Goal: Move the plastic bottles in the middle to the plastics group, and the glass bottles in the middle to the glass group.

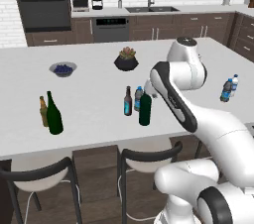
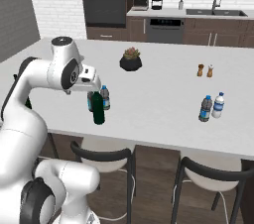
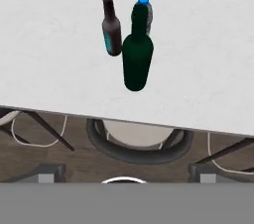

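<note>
- Hand (image 2: 94, 88) hovered over the middle cluster, its state impossible to tell from these views; nothing appeared to be in its grip.
- Below it, the dark green wine bottle (image 3: 137, 62), the short dark bottle (image 3: 111, 27) and the small plastic bottle (image 3: 144, 12) stood upright, close together on the tabletop (image 1: 89, 104).
- All three looked unsorted: the glass group (image 1: 50, 114) waited well apart on one side, the plastics group (image 2: 212, 106) on the other.
- A bowl (image 1: 63, 69) held dark berries; a pot (image 1: 126, 62) held a succulent.
</note>
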Tool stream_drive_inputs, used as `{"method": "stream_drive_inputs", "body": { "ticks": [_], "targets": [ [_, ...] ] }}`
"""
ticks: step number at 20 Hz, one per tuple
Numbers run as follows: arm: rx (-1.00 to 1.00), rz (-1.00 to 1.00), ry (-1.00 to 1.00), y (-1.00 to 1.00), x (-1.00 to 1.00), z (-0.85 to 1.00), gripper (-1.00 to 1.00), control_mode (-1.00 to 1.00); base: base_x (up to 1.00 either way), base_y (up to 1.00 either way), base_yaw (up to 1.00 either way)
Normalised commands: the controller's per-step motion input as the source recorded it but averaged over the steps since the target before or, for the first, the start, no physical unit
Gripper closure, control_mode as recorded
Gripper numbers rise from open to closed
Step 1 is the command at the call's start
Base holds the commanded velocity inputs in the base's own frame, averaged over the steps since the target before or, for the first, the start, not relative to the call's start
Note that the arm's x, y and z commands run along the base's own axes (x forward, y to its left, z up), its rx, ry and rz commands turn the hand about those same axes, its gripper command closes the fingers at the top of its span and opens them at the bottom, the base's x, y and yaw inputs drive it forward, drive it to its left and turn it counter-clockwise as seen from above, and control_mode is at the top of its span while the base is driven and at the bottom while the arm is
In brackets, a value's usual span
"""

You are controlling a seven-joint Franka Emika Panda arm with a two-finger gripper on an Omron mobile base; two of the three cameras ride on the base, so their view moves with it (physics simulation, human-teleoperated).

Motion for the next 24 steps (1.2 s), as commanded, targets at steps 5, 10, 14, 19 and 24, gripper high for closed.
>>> {"method": "stream_drive_inputs", "body": {
  "ticks": [5,10,14,19,24],
  "targets": [
    [-0.02,0.0,0.0,0.04,0.65,0.0,-1.0,-1.0,0.0,0.0,0.0],
    [-0.09,0.0,0.05,0.01,0.45,-0.05,-1.0,-1.0,0.0,0.0,0.0],
    [-0.12,0.0,0.01,0.0,0.36,-0.31,-1.0,-1.0,0.0,0.0,0.0],
    [-0.02,0.0,-0.01,0.0,0.28,-0.32,-1.0,-1.0,0.0,0.0,0.0],
    [0.03,0.02,0.0,-0.03,0.25,-0.2,-1.0,-1.0,0.0,0.0,0.0]
  ]
}}
